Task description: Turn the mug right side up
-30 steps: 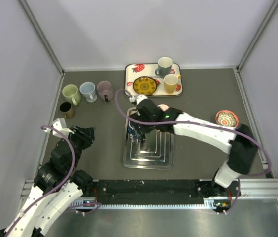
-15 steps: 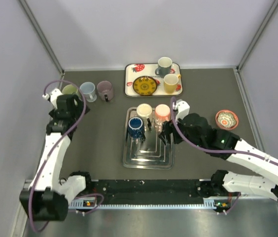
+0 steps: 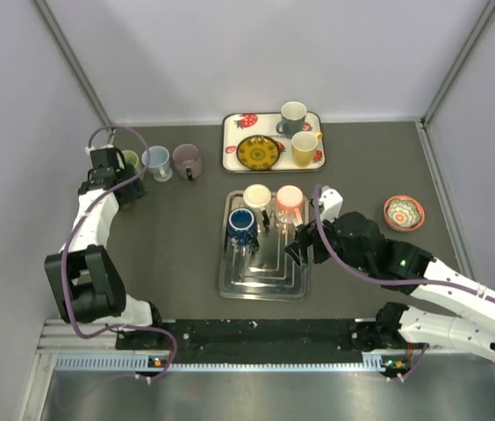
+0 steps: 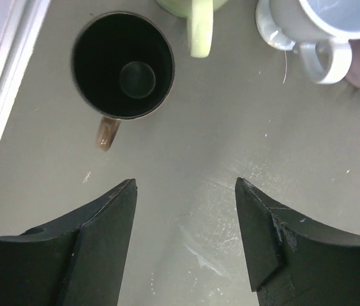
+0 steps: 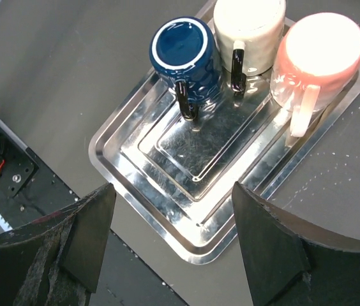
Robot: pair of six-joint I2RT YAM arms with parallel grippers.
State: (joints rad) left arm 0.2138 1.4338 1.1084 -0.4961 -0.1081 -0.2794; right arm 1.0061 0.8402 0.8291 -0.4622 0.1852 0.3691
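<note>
My left gripper (image 4: 186, 185) has its fingers spread over bare table, holding nothing. A black mug (image 4: 122, 64) stands mouth-up just ahead of one fingertip, with a green mug (image 4: 199, 32) and a pale blue mug (image 4: 333, 19) farther ahead. My right gripper (image 5: 172, 191) is also spread and empty above the steel tray (image 5: 103, 146). Beyond its fingertips a blue mug (image 5: 186, 54), a cream mug (image 5: 249, 32) and a pink mug (image 5: 317, 57) stand on the tray, all three bottoms-up.

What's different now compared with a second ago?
The right tool pulled back from above the blue mug on the steel tray toward the near right; it is open and empty. The left tool swung from the near edge out to the far left and is now open just short of the dark mug. The strawberry tray and the bowl stayed put.
</note>
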